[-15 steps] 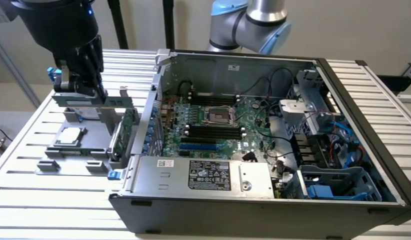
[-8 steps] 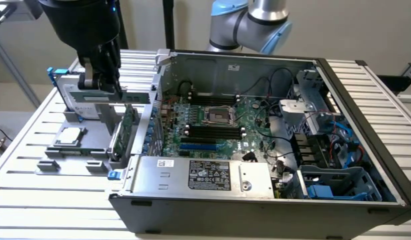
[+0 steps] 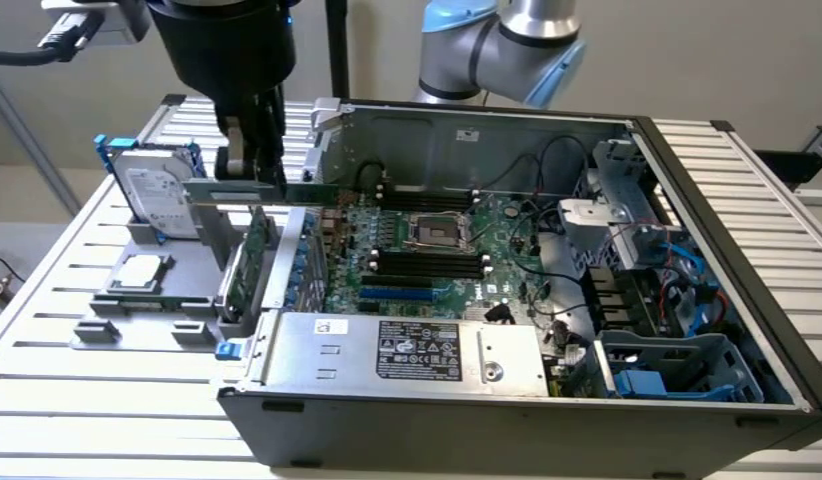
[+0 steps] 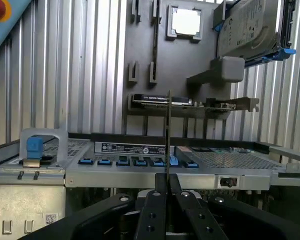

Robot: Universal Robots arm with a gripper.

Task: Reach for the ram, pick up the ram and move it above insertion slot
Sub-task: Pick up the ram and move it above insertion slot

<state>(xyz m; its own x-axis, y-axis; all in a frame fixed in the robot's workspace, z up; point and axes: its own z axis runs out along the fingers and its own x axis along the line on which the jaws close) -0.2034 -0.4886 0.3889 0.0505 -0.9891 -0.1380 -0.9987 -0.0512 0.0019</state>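
Exterior view had the gripper [image 3: 251, 165] hanging by the left end of the open computer case [image 3: 518, 400], its fingers pinched on the ram [image 3: 258, 192], a thin green stick held level just below them. Directly beneath it stood a taller green card [image 3: 258, 250], and just beyond the gripper, away from the case, a hard drive [image 3: 158, 195] sat upright. Wrist view showed the ram [image 4: 168, 135] edge-on, rising from between the two closed fingers [image 4: 155, 210], with the grey parts tray [image 4: 155, 60] behind it.
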